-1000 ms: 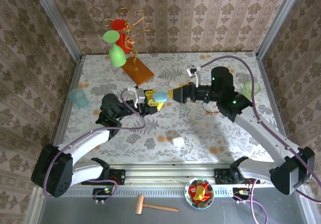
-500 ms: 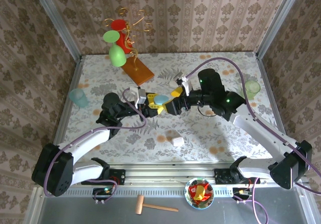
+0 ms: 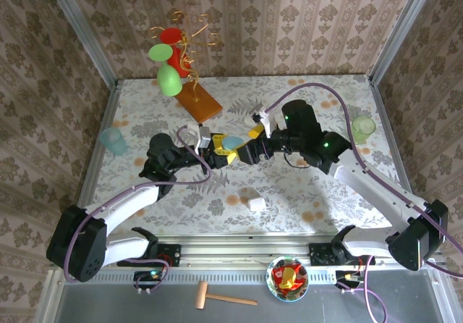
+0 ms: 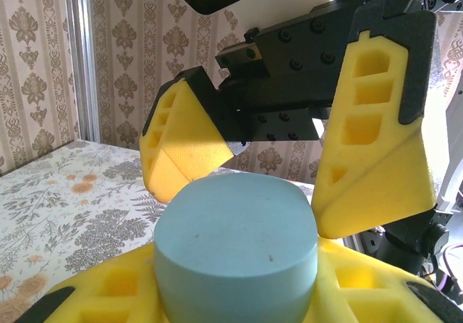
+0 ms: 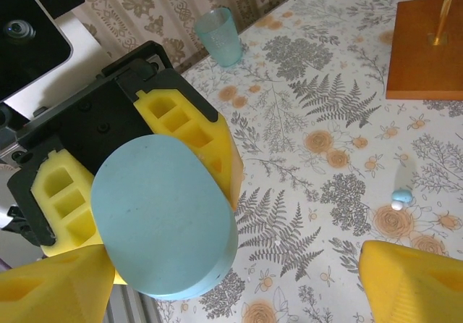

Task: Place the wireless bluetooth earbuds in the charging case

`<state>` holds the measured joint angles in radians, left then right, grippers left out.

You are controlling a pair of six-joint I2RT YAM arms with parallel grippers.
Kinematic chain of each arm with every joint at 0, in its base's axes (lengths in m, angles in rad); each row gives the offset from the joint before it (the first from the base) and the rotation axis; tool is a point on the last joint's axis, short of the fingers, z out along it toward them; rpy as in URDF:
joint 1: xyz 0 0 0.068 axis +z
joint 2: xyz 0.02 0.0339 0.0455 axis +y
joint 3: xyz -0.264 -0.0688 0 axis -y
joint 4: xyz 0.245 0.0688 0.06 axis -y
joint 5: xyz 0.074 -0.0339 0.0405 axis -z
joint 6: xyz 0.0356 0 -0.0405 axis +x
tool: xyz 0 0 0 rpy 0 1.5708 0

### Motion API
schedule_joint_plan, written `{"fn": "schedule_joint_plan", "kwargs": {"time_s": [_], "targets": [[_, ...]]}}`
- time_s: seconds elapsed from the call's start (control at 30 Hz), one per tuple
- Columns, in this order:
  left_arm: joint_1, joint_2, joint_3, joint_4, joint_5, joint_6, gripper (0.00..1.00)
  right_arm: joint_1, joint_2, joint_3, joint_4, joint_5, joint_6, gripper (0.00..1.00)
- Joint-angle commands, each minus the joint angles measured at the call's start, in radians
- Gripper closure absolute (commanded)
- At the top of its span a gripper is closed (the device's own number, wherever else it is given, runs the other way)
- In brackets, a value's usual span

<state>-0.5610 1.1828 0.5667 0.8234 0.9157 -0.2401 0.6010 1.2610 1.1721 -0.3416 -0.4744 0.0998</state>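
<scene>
Fingers of the left gripper are clamping a pale blue oval case between their yellow pads, holding it above the middle of the table. Facing it, the right gripper is standing wide open and gripping nothing, its two yellow fingers sitting on either side of the case; whether they are touching it is unclear. In the right wrist view, one tiny blue and white earbud is lying on the flowered tabletop, well apart from the case. Farther out, a small white box is resting nearer the arm bases. A teal cup is standing at the left edge, a green cup at the right, and a wooden stand at the back.
</scene>
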Motion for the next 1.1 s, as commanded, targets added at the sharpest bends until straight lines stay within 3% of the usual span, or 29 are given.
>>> {"fn": "schedule_joint_plan", "kwargs": {"time_s": [0.0,0.73,0.97,1.07], "targets": [[-0.009,-0.009,0.023,0.045,0.06,-0.006,0.74,-0.014,-0.021,0.018,0.047,0.085,0.021,0.12],[-0.019,-0.028,0.004,0.038,0.086,0.035,0.75,-0.05,-0.011,0.046,0.048,0.082,0.071,0.13],[-0.005,-0.02,-0.011,0.035,0.022,0.069,0.74,-0.05,-0.09,-0.009,0.13,-0.112,0.108,0.11],[0.019,-0.017,-0.027,0.053,-0.016,0.069,0.74,-0.066,-0.173,-0.08,0.203,-0.11,0.152,0.09]]}}
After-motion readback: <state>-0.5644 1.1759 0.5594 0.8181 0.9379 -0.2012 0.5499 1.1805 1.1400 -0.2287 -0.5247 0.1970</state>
